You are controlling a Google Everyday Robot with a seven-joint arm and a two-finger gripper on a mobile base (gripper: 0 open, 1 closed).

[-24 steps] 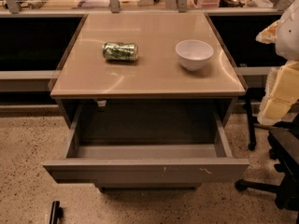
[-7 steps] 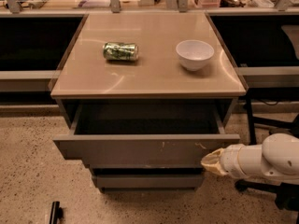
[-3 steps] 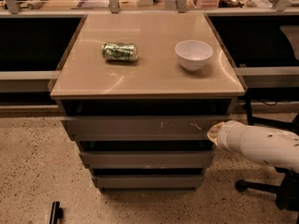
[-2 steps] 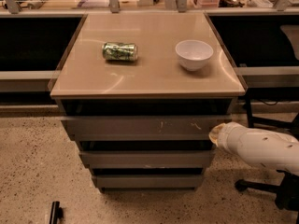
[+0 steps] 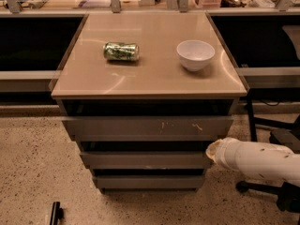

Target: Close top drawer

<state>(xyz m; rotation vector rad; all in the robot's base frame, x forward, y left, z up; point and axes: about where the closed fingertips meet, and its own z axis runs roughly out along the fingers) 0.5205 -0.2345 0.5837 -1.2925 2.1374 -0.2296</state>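
Now the top drawer (image 5: 140, 127) lies up and left of my end effector (image 5: 213, 152), its front running sideways; my gripper is clenched.

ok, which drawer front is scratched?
The top drawer, the widest: white scratches right of centre. The middle drawer and bottom drawer are narrower, unmarked. The gripper is at the middle drawer's right end.

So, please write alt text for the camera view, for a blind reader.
A grey three-drawer cabinet with its top drawer pushed in; the white arm ends in a claw just below that drawer's right end. On top lie a green can on its side and a white bowl.
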